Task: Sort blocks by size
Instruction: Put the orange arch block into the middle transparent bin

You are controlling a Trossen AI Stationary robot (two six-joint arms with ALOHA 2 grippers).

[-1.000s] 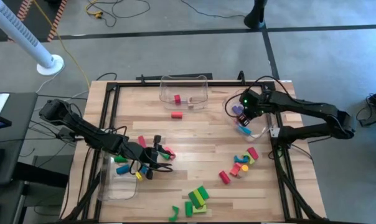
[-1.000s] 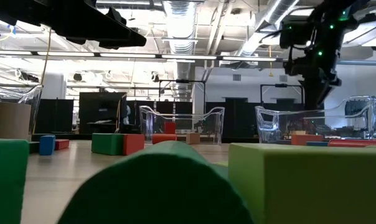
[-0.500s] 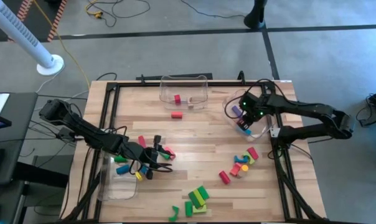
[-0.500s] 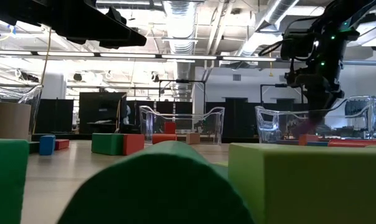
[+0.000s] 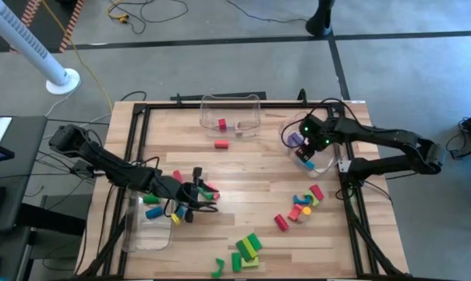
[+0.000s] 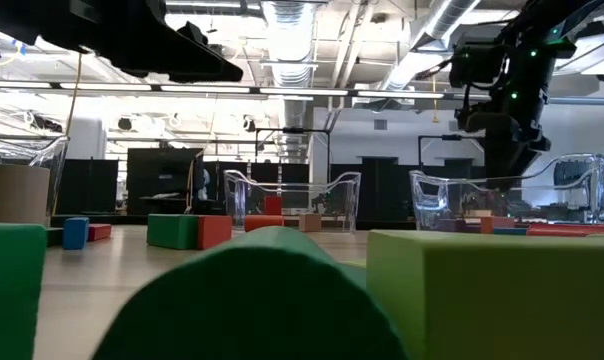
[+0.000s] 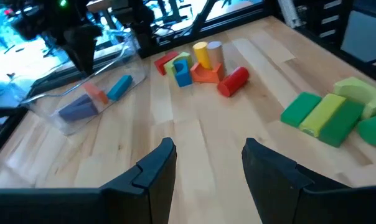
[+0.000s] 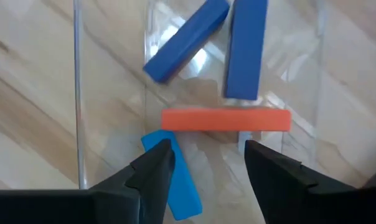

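Hanging over the clear bin (image 5: pixel 312 160) at the right side of the table (image 5: pixel 251 176), the right gripper (image 8: pixel 205 163) now has its fingers spread apart with nothing between them. A second ago it sat a bit higher above this bin, and now it has come down a little. An orange bar (image 8: pixel 225 119) lies flat on the bin floor just past the fingertips. Two dark blue bars (image 8: pixel 245 46) and a light blue block (image 8: pixel 175 180) lie close around it. The right arm reaches in from the right edge of the table, bent at the elbow, with the gripper pointing down.

The left gripper (image 5: pixel 190 200) has slid a tiny bit toward the table's middle. Its fingers are spread and hold nothing. The left arm stretches low across the table from the left side, and the gripper points along the wood toward the right. Small blocks (image 5: pixel 177 204) lie all around it, near another bin (image 5: pixel 146 234) at the left.

More blocks wait on the table: a mixed pile (image 5: pixel 302 207) near the right side and a green pile (image 5: pixel 247 250) at the front. A red block (image 5: pixel 221 144) lies in front of the back bin (image 5: pixel 230 113).
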